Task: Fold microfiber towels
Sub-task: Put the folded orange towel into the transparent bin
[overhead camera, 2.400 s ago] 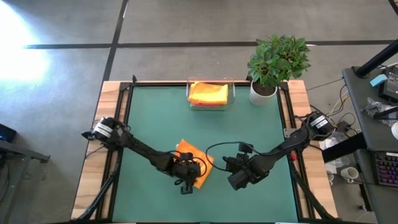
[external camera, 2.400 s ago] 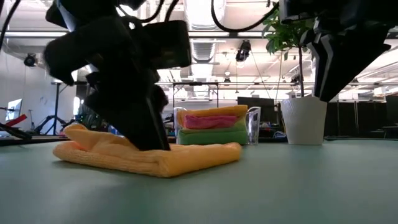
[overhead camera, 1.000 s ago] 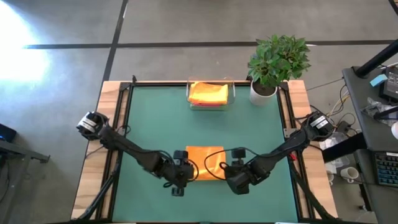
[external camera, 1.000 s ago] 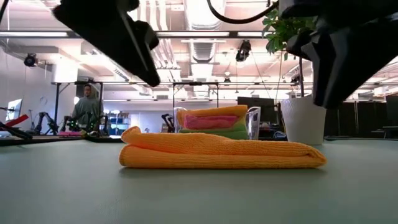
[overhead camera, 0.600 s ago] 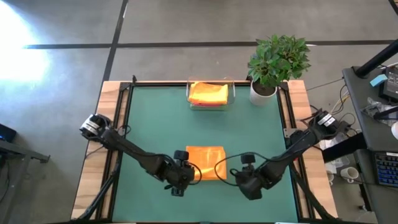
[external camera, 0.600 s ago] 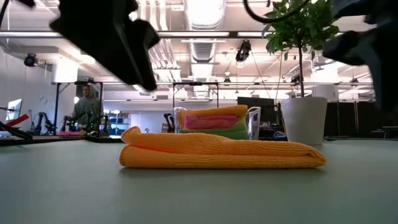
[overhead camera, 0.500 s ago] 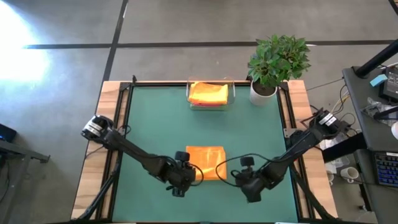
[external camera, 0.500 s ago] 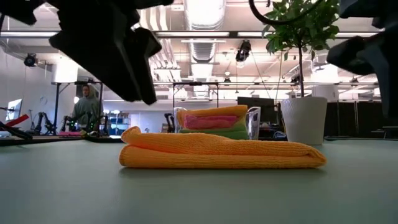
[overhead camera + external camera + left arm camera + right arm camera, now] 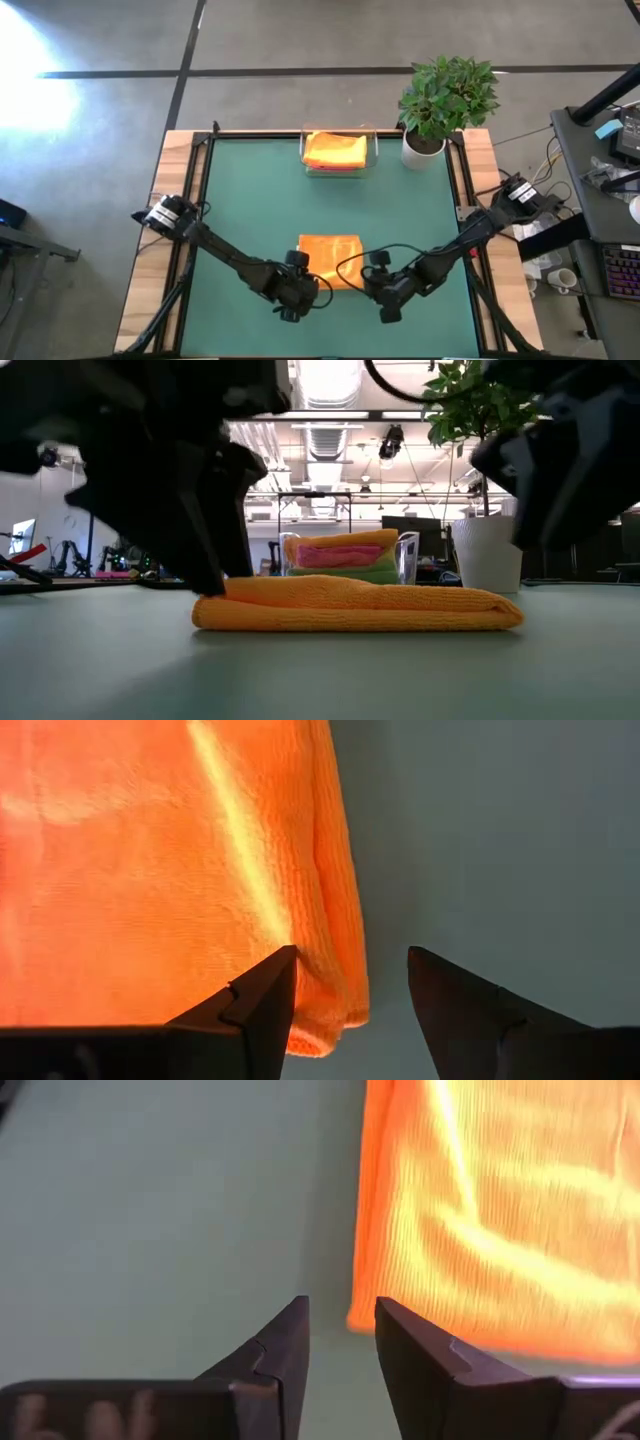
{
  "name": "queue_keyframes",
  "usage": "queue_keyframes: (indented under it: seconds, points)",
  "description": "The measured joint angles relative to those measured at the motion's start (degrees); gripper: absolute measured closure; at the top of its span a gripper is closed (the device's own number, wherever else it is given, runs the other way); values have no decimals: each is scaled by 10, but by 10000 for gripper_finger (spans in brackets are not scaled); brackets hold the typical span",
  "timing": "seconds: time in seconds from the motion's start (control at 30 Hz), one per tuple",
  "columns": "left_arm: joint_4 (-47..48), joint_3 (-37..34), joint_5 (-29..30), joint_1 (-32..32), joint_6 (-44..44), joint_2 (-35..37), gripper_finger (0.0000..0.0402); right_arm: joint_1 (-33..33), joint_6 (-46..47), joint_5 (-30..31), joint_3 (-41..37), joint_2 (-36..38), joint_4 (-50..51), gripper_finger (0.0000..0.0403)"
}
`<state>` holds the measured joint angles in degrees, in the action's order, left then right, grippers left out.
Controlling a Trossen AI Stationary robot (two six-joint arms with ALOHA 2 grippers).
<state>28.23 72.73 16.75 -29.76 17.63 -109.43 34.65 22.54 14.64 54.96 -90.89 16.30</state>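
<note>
Two grippers are hovering at the near corners of the folded orange towel (image 9: 330, 249) mid-table, left gripper (image 9: 350, 982) parted, right gripper (image 9: 342, 1330) slightly apart, neither grasping. It's looking soft and floppy, best pinched at corners. Farther back, more towels (image 9: 335, 150) are sitting in the tray (image 9: 372, 160).

A folded orange towel (image 9: 358, 607) lies flat before a clear tray (image 9: 407, 565).

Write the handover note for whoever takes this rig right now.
Left gripper: open, fingers at the folded orange towel's near left corner, nothing held.
Right gripper: open, empty, at the towel's near right corner.
Clear tray at the table's far edge holds a stack of folded towels: orange on top, pink, then green.
Done: orange towel lies folded flat.
Left: probably moving it to the tray stack.
</note>
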Motion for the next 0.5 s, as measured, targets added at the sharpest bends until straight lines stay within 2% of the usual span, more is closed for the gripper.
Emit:
queue_keyframes:
  seconds: [0.2,0.5]
  points:
    - [-7,-2,0,0,1,-26,224,-25,-71,4,1,-2,-43,266]
    - [-10,-2,7,2,84,-41,224,-32,-74,1,-4,-31,-54,243]
